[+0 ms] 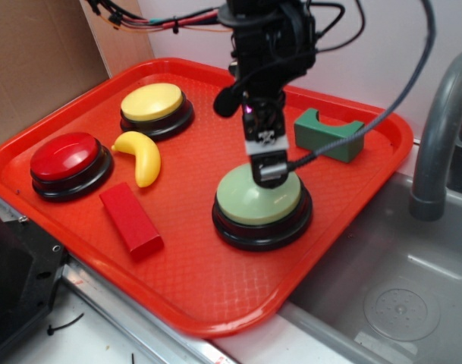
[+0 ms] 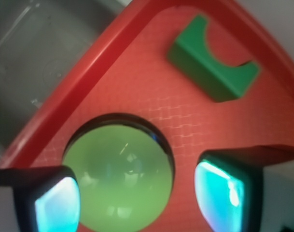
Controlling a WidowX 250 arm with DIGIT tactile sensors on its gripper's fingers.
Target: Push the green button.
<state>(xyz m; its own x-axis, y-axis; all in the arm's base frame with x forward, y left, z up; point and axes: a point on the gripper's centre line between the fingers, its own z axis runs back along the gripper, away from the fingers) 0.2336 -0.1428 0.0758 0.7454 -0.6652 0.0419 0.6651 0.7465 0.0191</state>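
Green button (image 1: 257, 199) sits near the red tray's (image 1: 215, 303) front-right rim, sink (image 1: 397, 288) just beyond; gripper (image 2: 137, 198) spread wide, holding nothing, fingertips low over its dome, green block (image 2: 212, 67) behind

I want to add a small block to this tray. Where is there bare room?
Free: the near corner of the tray, in front of the red block and the green button. The strip between that button and the tray's right rim is bare but narrow. Crowded: the left side, around the banana, red button and yellow button.
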